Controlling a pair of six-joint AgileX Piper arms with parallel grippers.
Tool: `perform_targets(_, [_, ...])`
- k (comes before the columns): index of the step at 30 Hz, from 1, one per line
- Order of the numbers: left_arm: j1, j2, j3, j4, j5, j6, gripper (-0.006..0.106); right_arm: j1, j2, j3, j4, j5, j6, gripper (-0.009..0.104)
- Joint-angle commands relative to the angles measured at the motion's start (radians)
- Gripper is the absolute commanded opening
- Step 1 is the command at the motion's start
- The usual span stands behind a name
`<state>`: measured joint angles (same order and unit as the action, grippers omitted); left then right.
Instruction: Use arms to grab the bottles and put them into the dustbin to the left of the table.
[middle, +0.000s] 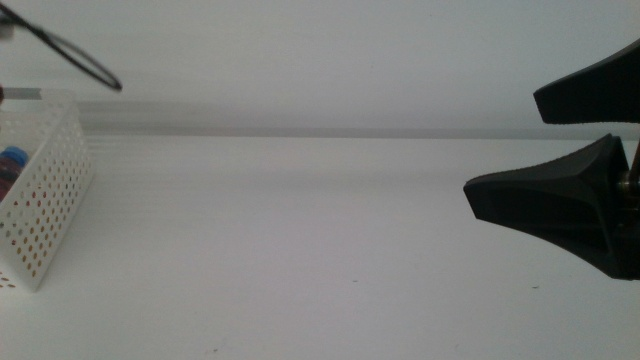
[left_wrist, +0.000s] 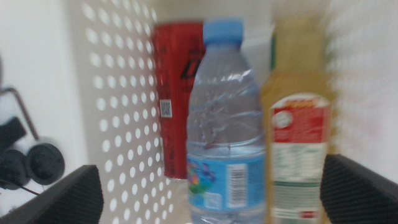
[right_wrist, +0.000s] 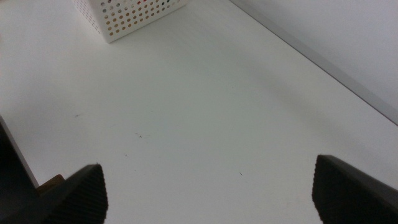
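Bottles stand together inside the white perforated dustbin (middle: 45, 205), which sits at the left edge of the bench (middle: 300, 250) in the middle view. The left wrist view looks straight into this basket: the small clear water bottle (left_wrist: 225, 124) with a blue cap is in front, the red can (left_wrist: 176, 93) stands just behind it near the holed wall, and the tall bottle of yellow liquid (left_wrist: 298, 124) is just beside the water bottle on the other side. All three look upright, although the picture is a little blurred. The left tool (left_wrist: 211, 193) is wide open, its two dark jaws apart on both sides of the bottles, and it holds nothing. The right tool (middle: 545, 145) comes in from the right side of the middle view, well apart from the dustbin, above the bare white bench. Its jaws are also spread wide with nothing between them. A thin black cable (middle: 75, 58) loops near the far left corner.
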<state>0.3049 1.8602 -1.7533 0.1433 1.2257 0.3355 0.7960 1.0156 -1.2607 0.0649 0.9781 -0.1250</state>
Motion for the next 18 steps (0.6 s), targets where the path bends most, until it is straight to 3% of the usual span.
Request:
perform_targets(1, [-0.027,-0.07,-0.006,-0.017,0.085,-0.069,0.094,0.002,-0.002,-0.008,-0.005,-0.005,-0.003,0.088])
perform_targets(9, [-0.122,-0.281,0.073,-0.131,0.084,-0.164,0.094,0.002,-0.002,-0.008,-0.005,-0.005,-0.003,0.088])
perform_targets(14, [-0.239,-0.479,0.307,-0.201,-0.102,-0.159,0.094,0.002,-0.002,-0.008,-0.001,-0.005,-0.003,0.088])
perform_targets(18, [-0.376,-0.671,0.524,-0.193,-0.256,-0.153,0.094,0.002,-0.002,-0.008,0.002,-0.005,-0.003,0.088])
